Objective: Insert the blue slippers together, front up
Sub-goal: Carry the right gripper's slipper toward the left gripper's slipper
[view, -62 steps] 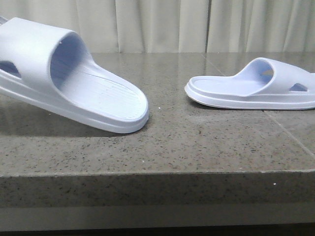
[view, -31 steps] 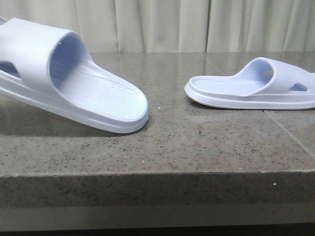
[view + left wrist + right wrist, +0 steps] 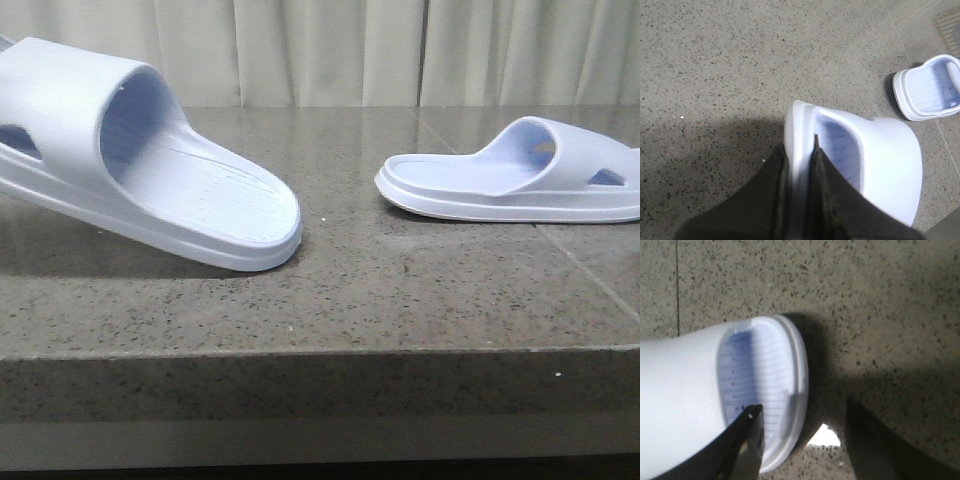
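The left gripper (image 3: 799, 165), pinching the near pale-blue foam slipper (image 3: 150, 160), has tipped it slightly higher, while the right gripper (image 3: 802, 440) hangs spread over the far slipper (image 3: 520, 175), ungrasped

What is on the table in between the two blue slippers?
Nothing. The front view shows only bare speckled table between the left slipper and the right slipper.

A speckled grey stone table (image 3: 400, 290), crossed by thin seams, carries two pale blue slippers. The left slipper (image 3: 150, 165) sits tilted, its heel end touching the stone and its strap end raised. The right slipper (image 3: 520, 175) lies flat, well apart, heel toward the other. Shadows fall beneath both.
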You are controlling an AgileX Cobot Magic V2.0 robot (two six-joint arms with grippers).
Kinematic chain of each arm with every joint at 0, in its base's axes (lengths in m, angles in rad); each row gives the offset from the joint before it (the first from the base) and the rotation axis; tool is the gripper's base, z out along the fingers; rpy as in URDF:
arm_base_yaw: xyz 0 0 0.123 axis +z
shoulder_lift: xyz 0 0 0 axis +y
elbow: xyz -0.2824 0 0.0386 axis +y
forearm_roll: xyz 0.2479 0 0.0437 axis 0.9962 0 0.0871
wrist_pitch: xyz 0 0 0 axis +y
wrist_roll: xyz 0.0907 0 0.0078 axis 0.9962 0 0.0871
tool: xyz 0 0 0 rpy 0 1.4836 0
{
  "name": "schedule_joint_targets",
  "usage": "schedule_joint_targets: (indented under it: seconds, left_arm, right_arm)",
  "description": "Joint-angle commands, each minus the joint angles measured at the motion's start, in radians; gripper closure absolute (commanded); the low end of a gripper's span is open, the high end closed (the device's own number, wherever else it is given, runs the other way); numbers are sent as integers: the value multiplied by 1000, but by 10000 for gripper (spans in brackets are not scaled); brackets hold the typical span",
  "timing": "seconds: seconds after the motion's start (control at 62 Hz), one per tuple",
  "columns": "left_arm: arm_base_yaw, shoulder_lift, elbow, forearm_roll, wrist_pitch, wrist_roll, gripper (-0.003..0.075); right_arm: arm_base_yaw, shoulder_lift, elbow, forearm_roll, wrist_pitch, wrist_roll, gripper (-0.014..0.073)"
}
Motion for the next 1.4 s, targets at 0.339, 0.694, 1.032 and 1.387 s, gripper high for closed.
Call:
schedule_joint_targets:
  seconds: [0.339,0.694,1.032,1.387]
  left_arm:
    - [-9,-26,-25,-33,-1,4,741]
    - [-9,-26,-25,-34,-1,4,741]
    - [-48,-26,10,-172,-30,4,741]
    - [-264,65,122,-416,-264,86,741]
  right_arm:
    - [-20,131,-94,189,89,-146,235]
    - [-20,172,-105,249,171,-187,597]
    - [-30,22,-109,276,232,-174,711]
    - [-175,-343,85,376,222,-125,711]
